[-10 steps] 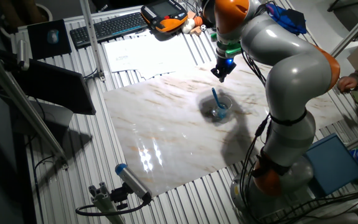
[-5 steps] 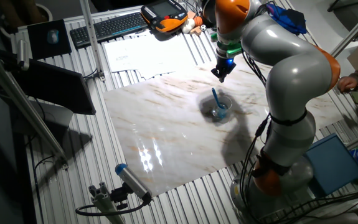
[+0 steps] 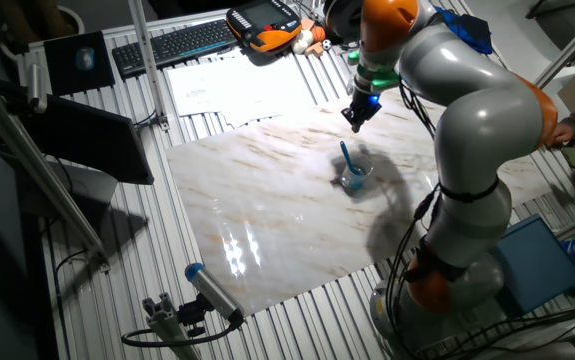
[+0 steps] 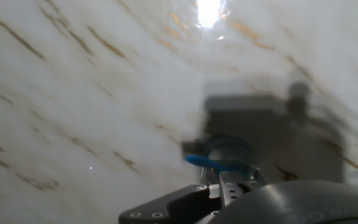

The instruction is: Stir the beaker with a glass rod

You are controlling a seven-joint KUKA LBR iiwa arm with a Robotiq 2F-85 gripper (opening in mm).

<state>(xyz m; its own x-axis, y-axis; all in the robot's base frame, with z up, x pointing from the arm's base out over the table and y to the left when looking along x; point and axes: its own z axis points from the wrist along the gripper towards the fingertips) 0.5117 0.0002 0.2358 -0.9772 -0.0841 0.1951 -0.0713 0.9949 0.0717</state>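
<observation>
Currently I see gripper (image 3: 357,122) hovering above marble slab (image 3: 267,200), up and behind beaker (image 3: 355,178), not touching it. Glass rod (image 3: 348,160) stands tilted inside beaker, top leaning toward keyboard side. Cannot tell finger opening in either view; nothing seen held. Hand view: beaker (image 4: 228,155) with rod (image 4: 213,163) across rim, blurred.
</observation>
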